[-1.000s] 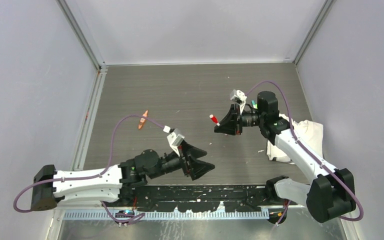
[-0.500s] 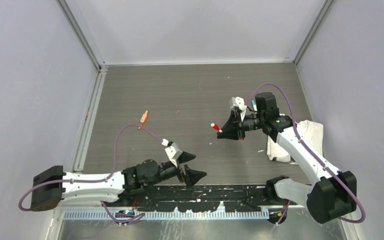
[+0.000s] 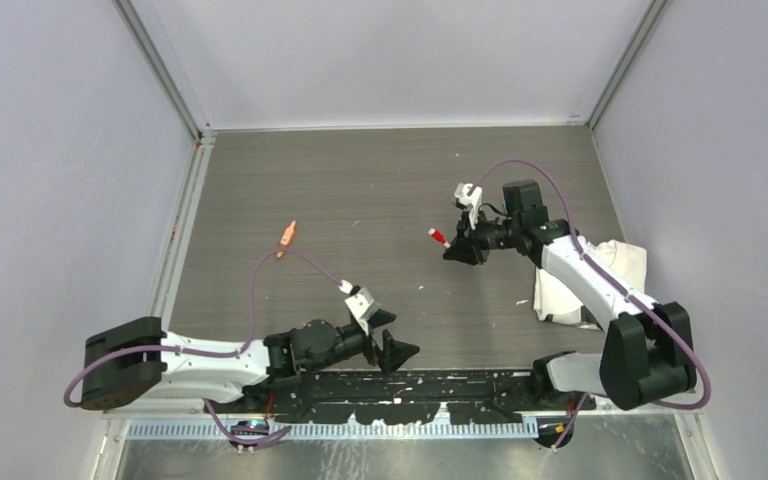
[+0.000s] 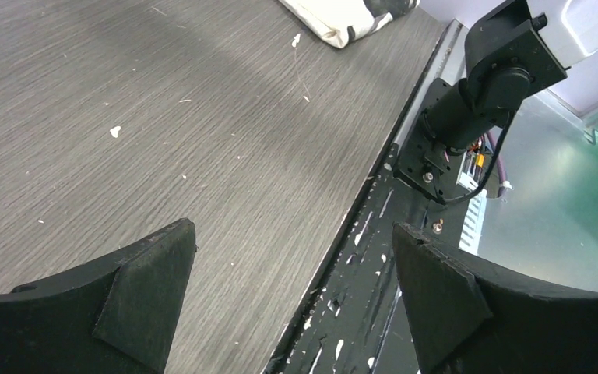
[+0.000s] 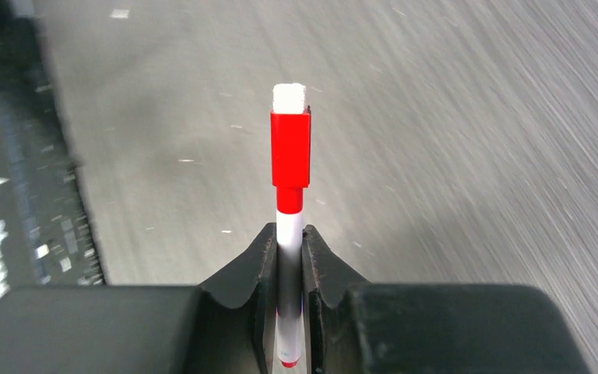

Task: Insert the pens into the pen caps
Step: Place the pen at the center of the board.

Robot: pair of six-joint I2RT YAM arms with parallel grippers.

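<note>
Woodgrain table (image 3: 360, 190); right jaws pinch red-capped pen (image 5: 290, 195).

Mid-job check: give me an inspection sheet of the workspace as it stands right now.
Surface: grey wood-grain table, scattered white specks.
Job's things: red-ended white pen held in the right gripper; orange piece lying loose at left, pen or cap unclear.
Clutter: white cloth beside the right arm.
Grippers: left gripper open and empty near the table's near edge; right gripper shut on the pen.
Cables: purple cable arching over each arm; no snag seen.
Surroundings: pale walls, chipped black base plate.
</note>
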